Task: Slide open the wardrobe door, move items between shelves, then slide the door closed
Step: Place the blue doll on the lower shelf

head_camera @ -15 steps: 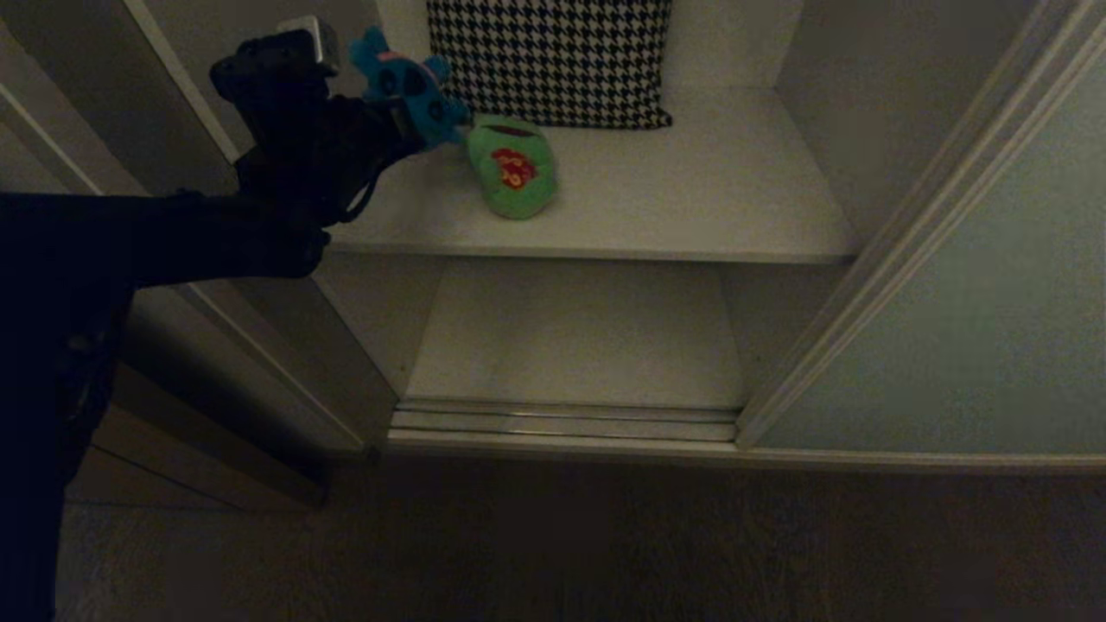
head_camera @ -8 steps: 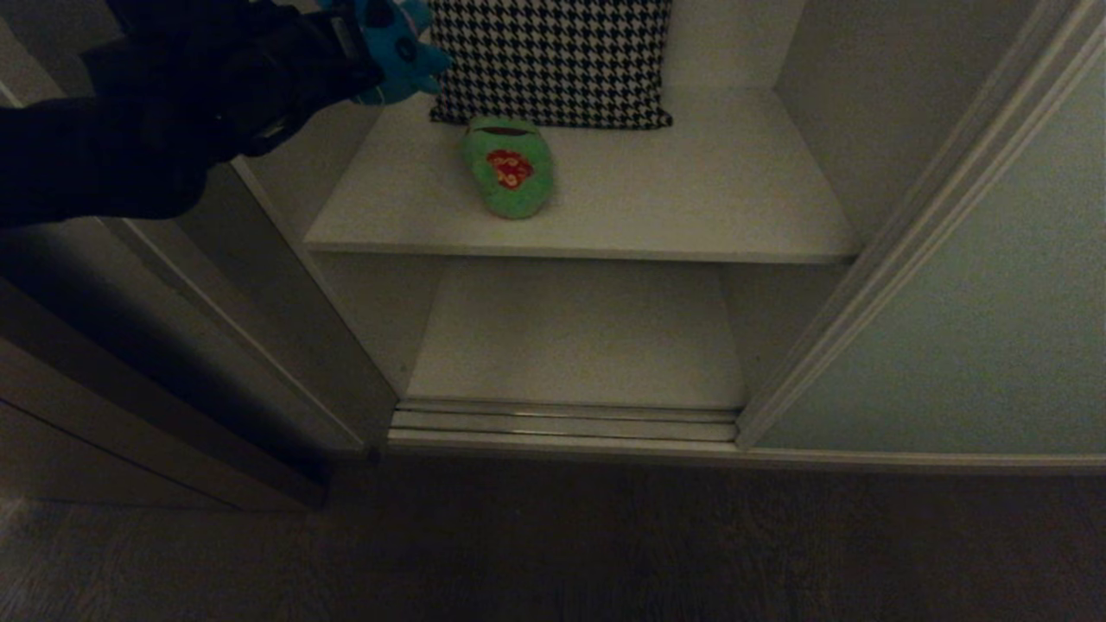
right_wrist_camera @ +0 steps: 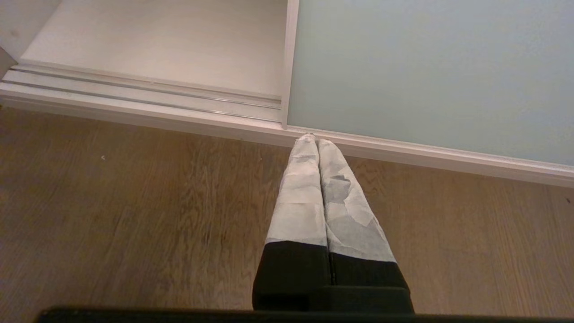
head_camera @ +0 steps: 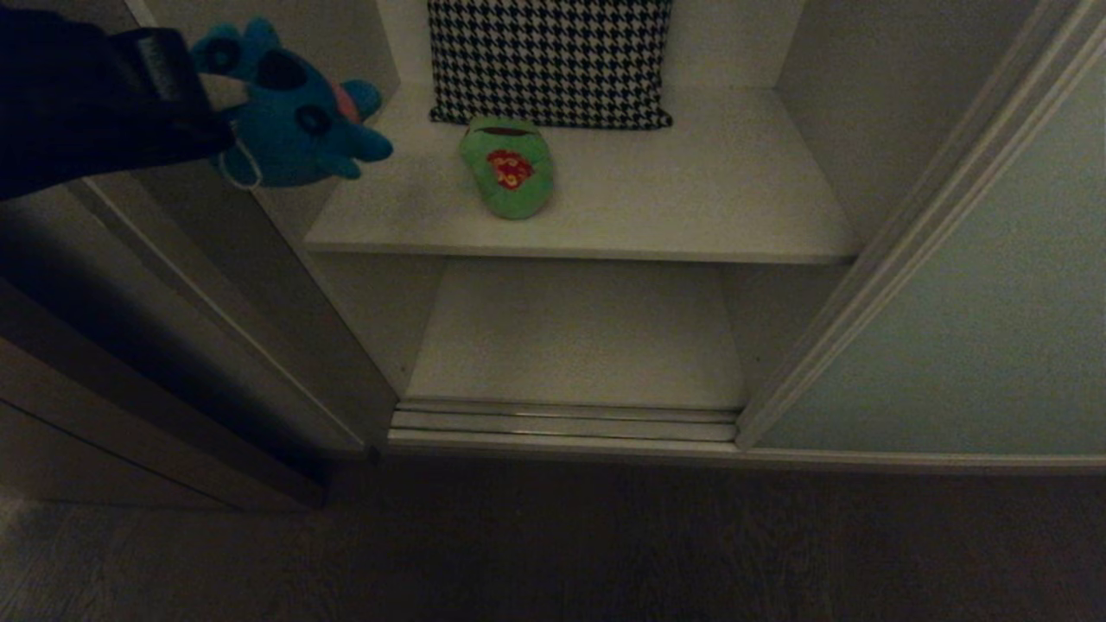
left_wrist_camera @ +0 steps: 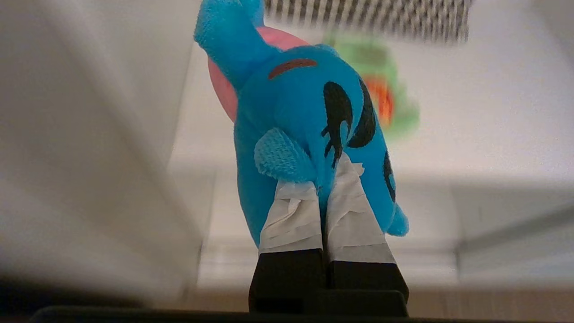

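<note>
The sliding wardrobe door stands open at right. On the upper shelf, the green frog lies near the back, long axis front-to-back. The left end effector, pinching the blue creature, hangs off the shelf's left front corner. The right end effector is closed, empty, near the floor.

No text, label, brand, number or sign can be read on anything in these views of the wardrobe.

A soft square pillow with a black-and-white zigzag check pattern, leaning up against the back wall. Brown wooden plank floor down in front, next to shiny metal slide rails.
</note>
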Robot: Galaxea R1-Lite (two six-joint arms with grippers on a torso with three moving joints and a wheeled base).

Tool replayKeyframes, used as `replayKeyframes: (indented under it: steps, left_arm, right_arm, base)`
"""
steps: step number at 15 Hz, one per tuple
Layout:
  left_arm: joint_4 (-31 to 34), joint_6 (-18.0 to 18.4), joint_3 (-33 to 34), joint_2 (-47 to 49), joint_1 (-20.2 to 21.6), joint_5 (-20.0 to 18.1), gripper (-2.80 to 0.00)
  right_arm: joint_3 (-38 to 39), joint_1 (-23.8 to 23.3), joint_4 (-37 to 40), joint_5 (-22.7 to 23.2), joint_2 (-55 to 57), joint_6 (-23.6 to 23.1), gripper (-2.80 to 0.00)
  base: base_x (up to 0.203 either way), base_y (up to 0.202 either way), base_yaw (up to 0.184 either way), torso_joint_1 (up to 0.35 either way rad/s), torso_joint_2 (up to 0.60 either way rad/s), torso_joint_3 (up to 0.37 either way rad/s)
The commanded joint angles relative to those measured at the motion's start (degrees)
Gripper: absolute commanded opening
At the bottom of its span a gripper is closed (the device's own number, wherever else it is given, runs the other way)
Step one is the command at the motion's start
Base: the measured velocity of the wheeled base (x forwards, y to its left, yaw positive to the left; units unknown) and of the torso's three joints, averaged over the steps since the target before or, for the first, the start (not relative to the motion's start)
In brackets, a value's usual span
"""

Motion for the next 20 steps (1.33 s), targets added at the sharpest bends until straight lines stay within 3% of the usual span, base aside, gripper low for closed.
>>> replayKeyframes:
  steps: [1, 4, 6, 9, 12, 15, 18, 20]
  left_arm:
    - [3.4, 0.0, 8.4, -14.9, 0.2, 0.0, -2.8]
    - [10.7, 0.3, 21.1, -31.2, 1.7, 0.1, -2.8]
    - [14.6, 0.7, 30.5, -41.9, 6.4, -0.7, -2.8]
    - [17.6, 1.5, 42.0, -54.9, 10.4, -2.6, -2.8]
    - [18.7, 4.6, 52.7, -65.6, 11.9, -3.4, -2.8]
    - [19.0, 7.5, 61.1, -74.2, 12.2, -4.4, -2.8]
    - [18.1, 8.2, 66.8, -75.5, 12.3, -4.8, -2.8]
    - [14.1, 8.5, 70.6, -75.5, 12.3, -4.7, -2.8]
  right_arm:
    - [0.0, 0.0, 0.0, 0.0, 0.0, 0.0, -2.8]
    - [0.0, 0.0, 0.0, 0.0, 0.0, 0.0, -2.8]
    - [0.0, 0.0, 0.0, 0.0, 0.0, 0.0, -2.8]
    - [0.0, 0.0, 0.0, 0.0, 0.0, 0.0, -2.8]
    - [0.0, 0.0, 0.0, 0.0, 0.0, 0.0, -2.8]
    - [0.0, 0.0, 0.0, 0.0, 0.0, 0.0, -2.8]
    - [0.0, 0.0, 0.0, 0.0, 0.0, 0.0, -2.8]
    - [0.0, 0.0, 0.0, 0.0, 0.0, 0.0, -2.8]
  base:
    - [0.0, 0.0, 0.0, 0.0, 0.0, 0.0]
    - [0.0, 0.0, 0.0, 0.0, 0.0, 0.0]
    - [0.0, 0.0, 0.0, 0.0, 0.0, 0.0]
    - [0.0, 0.0, 0.0, 0.0, 0.0, 0.0]
    - [0.0, 0.0, 0.0, 0.0, 0.0, 0.0]
    - [0.0, 0.0, 0.0, 0.0, 0.0, 0.0]
    - [0.0, 0.0, 0.0, 0.0, 0.0, 0.0]
    - [0.0, 0.0, 0.0, 0.0, 0.0, 0.0]
